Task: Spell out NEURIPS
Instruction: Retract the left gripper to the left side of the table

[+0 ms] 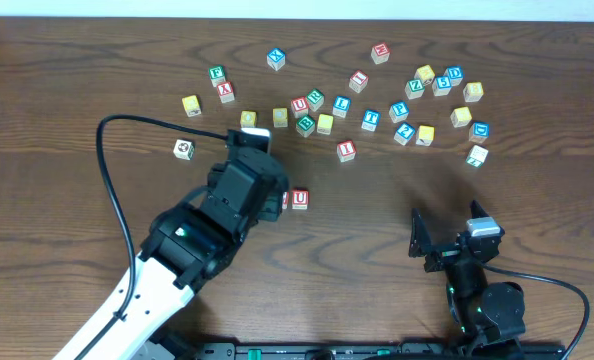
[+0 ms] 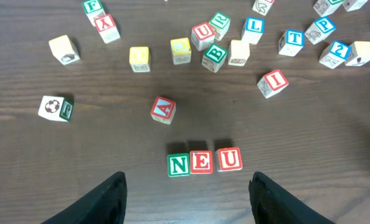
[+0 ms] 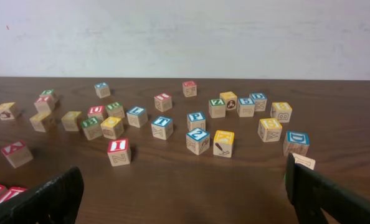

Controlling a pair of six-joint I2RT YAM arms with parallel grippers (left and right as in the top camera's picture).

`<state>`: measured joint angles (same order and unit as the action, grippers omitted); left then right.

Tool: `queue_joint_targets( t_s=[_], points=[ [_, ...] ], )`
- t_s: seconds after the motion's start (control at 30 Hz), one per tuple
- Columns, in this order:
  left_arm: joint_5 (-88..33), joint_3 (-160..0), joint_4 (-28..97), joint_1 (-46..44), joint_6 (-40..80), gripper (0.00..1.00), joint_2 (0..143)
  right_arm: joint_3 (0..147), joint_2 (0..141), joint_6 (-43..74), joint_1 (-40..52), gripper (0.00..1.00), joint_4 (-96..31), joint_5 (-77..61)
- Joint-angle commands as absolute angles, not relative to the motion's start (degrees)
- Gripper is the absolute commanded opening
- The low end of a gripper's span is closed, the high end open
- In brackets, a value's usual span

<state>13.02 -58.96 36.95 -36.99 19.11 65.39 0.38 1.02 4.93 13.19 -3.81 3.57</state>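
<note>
In a row on dark wooden worktop [image 2: 79, 149]: pale-wood cubes green N [image 2: 178, 165], red E [image 2: 201, 162], red U [image 2: 228, 159]. Just nearer, spread and empty: left end effector [image 2: 189, 186]. Wide and empty, near right: right end effector [image 3: 182, 180].

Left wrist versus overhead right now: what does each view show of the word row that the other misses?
Left wrist only: the whole row, N cube, E cube and U cube side by side, reading NEU, just ahead of the left arm's open jaws. Overhead only: the right arm at the table's near edge, its jaws wide open. In this view, the left arm hides N and nearly all of E. Both: the row's U, the red I cube and the soccer-ball cube out on the left.
</note>
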Motion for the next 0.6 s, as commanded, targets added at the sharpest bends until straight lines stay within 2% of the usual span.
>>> queue_joint_targets(
  t_s=[0.0, 0.43, 0.57],
  points=[
    [8.03, -60.49, 37.06, -34.76, 18.0, 0.62, 65.52, 0.32, 0.86, 4.19, 12.73, 0.99, -4.05, 3.46],
    [6.37, -60.8, 37.1, -32.53, 16.08, 0.62, 65.6, 0.32, 0.86, 4.19, 12.73, 0.99, -4.05, 3.46],
    [2.74, -60.8, 37.5, -28.14, 11.62, 0.62, 65.58, 0.32, 0.86, 4.19, 12.73, 0.99, -4.03, 3.49]
  ],
)
